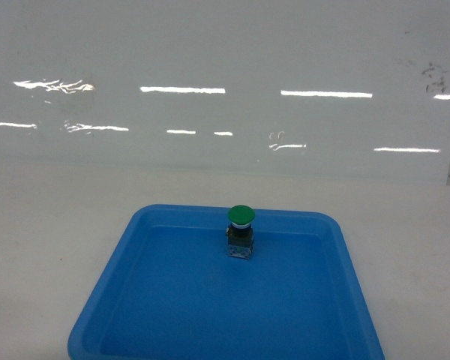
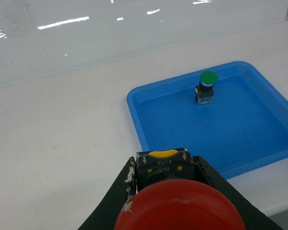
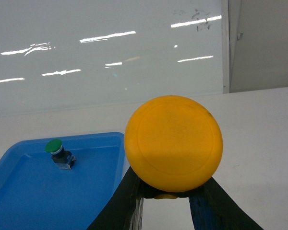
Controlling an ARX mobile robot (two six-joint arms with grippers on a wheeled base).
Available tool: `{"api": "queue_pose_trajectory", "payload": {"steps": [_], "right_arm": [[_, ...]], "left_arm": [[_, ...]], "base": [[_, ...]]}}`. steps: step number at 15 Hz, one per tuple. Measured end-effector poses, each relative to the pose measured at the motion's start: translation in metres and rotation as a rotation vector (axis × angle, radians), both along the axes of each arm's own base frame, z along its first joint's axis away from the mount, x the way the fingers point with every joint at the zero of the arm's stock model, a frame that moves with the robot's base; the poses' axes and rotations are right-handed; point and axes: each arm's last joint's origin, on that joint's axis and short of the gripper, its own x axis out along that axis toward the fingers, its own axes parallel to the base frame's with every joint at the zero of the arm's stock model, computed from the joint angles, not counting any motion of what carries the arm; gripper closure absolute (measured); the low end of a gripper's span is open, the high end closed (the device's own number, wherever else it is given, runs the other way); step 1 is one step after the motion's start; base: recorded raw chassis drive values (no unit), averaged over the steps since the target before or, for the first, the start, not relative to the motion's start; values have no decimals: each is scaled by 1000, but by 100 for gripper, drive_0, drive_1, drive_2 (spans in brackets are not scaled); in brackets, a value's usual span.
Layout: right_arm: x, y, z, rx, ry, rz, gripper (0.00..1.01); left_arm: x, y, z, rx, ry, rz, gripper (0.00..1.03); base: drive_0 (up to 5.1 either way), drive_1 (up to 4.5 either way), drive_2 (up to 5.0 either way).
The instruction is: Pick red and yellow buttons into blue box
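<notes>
A shallow blue plastic tray with rounded corners is lying on the pale white table, and it is serving as the landmark here. A green-capped push button on a black-and-metal switch block is standing upright inside the tray, near its far wall. Beyond the tray, a glossy white wall is reflecting long strips of ceiling light, with dark smudges toward its upper right.

The left gripper is hovering just off the tray's near left corner, its black fingers closing on the red mushroom-head push button, whose black block with a yellow insert is showing between them. The right gripper is hanging just right of the tray, its dark fingers clamping the round yellow-capped push button, held above the table. The large blue box is the tray, appearing in every view.
</notes>
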Motion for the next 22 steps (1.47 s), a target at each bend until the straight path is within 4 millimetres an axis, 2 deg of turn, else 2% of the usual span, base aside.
{"api": "queue_pose_trajectory", "payload": {"steps": [9,15,22], "right_arm": [[0,0,0,0,0,0,82],[0,0,0,0,-1,0,82],[0,0,0,0,0,2,82]], "left_arm": [[0,0,0,2,-1,-1,73],[0,0,0,2,-3,-1,73],[0,0,0,3,2,2,73]], "base": [[0,0,0],[5,-427,437],[362,-480,106]]}}
